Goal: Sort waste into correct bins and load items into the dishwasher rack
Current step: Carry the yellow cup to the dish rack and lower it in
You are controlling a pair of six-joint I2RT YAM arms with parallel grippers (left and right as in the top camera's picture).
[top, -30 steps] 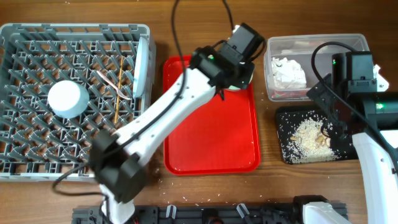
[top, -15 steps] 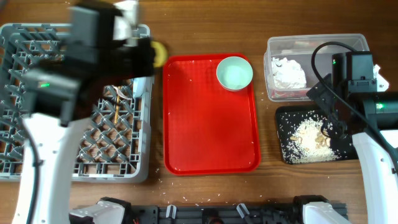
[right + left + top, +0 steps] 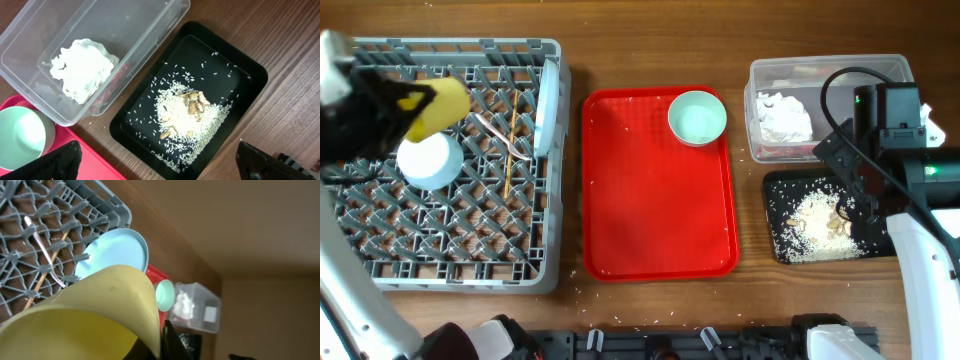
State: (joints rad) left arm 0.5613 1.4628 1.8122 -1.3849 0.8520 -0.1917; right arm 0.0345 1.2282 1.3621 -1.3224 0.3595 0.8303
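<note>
Now | left gripper point(image 3: 408, 100) grips yellow-green cup point(image 3: 440, 104) over rack point(image 3: 460, 250) | right gripper point(image 3: 160, 167) spread wide

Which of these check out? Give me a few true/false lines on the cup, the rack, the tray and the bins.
1. The left tool holds the yellow-green cup over the dishwasher rack. True.
2. The red tray has nothing on it. False: a pale blue bowl sits in its corner nearest the clear tub.
3. The napkin lies in the black tray. False: it is in the clear tub; the black tray holds rice and food scraps.
4. The plate stands on edge along the rack's right side. True.
</note>
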